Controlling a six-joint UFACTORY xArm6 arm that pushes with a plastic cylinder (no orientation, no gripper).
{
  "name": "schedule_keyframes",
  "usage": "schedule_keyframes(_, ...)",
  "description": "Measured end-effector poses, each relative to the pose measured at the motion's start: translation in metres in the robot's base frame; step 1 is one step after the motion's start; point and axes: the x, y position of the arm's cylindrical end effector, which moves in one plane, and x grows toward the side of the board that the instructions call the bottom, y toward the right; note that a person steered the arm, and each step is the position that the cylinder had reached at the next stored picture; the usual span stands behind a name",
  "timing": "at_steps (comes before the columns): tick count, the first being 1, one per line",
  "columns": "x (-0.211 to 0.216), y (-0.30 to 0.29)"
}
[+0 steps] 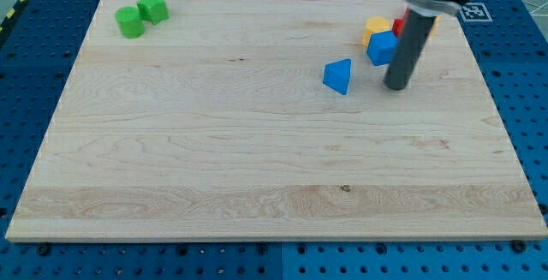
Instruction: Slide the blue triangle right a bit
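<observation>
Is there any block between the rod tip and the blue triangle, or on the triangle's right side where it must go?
No block lies between my tip and the blue triangle. But my tip itself stands right of the triangle, in its path. The blue block sits above that path.

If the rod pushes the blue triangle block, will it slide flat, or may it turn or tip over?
The blue triangle sits low and flat on the smooth wooden board, so it probably slides rather than tips. Its angled sides may make it turn if pushed off-centre. My tip now stands to the view's right of it, apart, so a rightward push likely needs repositioning first.
</observation>
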Motion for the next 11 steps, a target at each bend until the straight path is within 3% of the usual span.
schedule_keyframes(2, 0.115, -0.028)
schedule_keyframes(3, 0.11, -0.058)
schedule_keyframes(6, 0.019, -0.076)
schedule_keyframes(11, -0.034, -0.073)
